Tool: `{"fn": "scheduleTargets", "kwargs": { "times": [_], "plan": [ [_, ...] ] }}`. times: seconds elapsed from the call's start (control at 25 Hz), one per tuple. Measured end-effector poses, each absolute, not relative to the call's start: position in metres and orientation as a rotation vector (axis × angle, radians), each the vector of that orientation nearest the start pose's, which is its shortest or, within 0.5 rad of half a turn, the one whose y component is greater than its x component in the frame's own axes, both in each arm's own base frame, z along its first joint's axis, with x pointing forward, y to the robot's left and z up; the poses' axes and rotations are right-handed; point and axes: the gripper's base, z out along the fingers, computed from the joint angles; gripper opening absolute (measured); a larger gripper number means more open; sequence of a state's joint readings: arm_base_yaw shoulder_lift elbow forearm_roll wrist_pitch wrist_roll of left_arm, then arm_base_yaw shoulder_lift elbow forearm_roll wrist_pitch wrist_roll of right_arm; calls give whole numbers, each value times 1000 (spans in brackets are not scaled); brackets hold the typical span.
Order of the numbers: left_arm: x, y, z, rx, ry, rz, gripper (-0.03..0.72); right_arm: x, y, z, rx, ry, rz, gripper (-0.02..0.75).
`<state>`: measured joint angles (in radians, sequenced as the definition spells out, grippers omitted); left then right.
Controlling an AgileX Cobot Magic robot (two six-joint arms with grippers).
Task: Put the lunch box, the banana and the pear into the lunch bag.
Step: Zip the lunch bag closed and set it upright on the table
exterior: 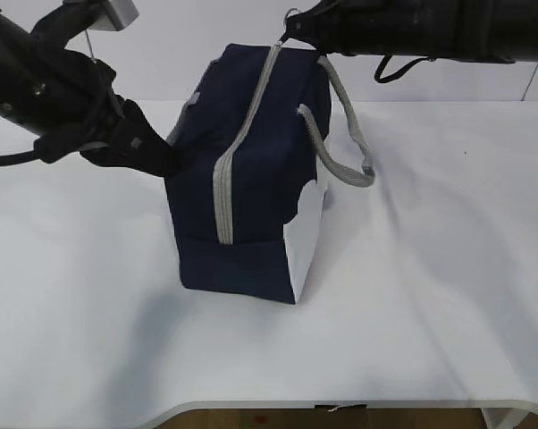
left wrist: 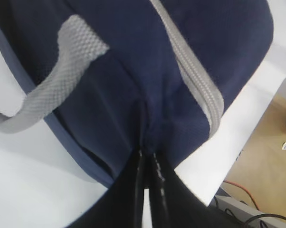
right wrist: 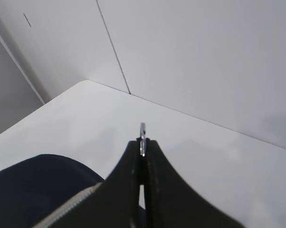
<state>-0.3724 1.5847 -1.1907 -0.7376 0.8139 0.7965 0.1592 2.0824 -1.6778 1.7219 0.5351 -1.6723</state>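
The navy lunch bag (exterior: 251, 179) stands upright on the white table, its grey zipper (exterior: 224, 192) closed along the side facing me. My left gripper (exterior: 166, 156) is shut, pinching a fold of the bag's fabric (left wrist: 147, 142) on its left side. My right gripper (exterior: 291, 31) is shut on the metal ring pull (right wrist: 142, 133) at the bag's top far end. The bag also shows in the right wrist view (right wrist: 33, 185). The lunch box, the banana and the pear are out of view.
A grey strap handle (exterior: 345, 134) hangs off the bag's right side; another shows in the left wrist view (left wrist: 52, 90). The table's front edge (exterior: 340, 407) is near the bottom. A white wall stands behind.
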Motion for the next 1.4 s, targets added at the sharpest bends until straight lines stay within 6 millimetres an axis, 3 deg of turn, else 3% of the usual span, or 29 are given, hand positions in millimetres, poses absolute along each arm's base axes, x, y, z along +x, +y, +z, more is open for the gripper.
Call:
{"fn": "scheduleTargets", "kwargs": {
  "times": [0.36,0.72,1.12,1.28,1.4],
  "plan": [
    [297,-148,285,903,2370,-626,-8,489,123,255,-392,1778,709,6],
    [296,-137,290,893,2373,-580,-8,502,110,220,-267,1860,822,6],
    [293,-137,294,889,2375,-602,-3,498,112,217,-290,1842,958,6],
    [291,-137,313,848,2332,-616,67,496,114,218,-313,1828,992,6],
    [294,-135,339,793,2270,-614,193,496,115,219,-321,1823,1004,6]
  ]
}}
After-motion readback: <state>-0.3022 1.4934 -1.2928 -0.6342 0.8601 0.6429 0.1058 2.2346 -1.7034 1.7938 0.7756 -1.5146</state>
